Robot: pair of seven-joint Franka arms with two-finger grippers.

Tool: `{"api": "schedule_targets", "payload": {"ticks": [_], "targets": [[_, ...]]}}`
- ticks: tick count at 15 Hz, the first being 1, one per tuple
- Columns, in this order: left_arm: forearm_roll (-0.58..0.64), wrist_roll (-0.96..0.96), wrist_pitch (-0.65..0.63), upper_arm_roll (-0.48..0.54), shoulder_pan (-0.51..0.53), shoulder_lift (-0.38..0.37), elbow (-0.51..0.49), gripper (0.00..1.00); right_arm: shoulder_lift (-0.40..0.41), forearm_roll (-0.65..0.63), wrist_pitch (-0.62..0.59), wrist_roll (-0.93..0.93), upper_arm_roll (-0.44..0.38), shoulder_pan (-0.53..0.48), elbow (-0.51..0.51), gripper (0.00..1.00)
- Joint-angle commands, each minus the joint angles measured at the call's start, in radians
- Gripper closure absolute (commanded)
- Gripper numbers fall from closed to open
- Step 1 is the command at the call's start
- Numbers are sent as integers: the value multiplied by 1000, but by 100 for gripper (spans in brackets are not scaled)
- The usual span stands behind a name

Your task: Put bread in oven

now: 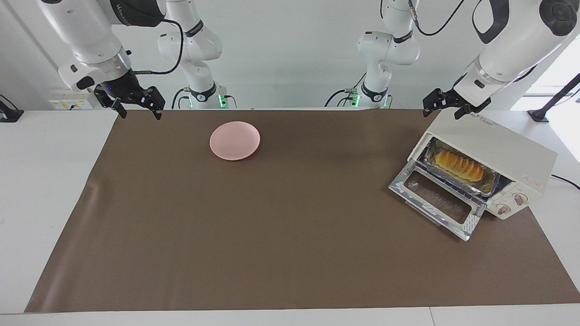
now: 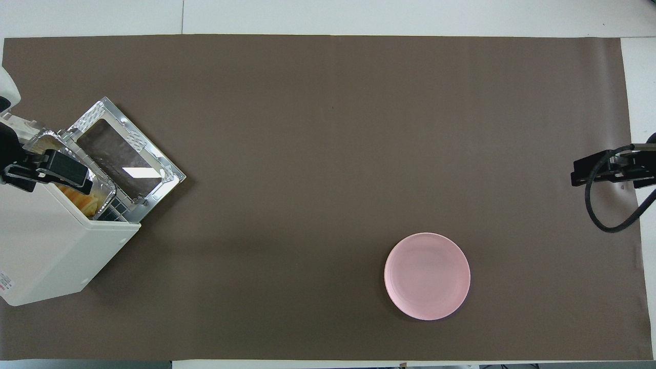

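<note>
Facing view bread in foil tray inside oven, overhead mostly hides it, left claw spread, right claw spread.

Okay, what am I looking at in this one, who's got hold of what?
Nothing is being held right now. The bread already sits in a foil tray inside the oven, whose glass door still hangs open. The left gripper hovers over the oven's top, jaws open. The right gripper waits, open, at its own end of the table. A pink plate lies bare on the brown mat.
</note>
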Motion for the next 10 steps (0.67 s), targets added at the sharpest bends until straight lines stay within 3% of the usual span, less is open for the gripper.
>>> {"api": "schedule_targets", "payload": {"ticks": [1,10], "targets": [[64,-3,-2,-248,206,-26,-23,0,-9,-15,-8,-30,12,-15,-4,0],[78,-19,62,-257,217,-33,-19,0,-9,-15,-8,-30,12,-17,-4,0]]}}
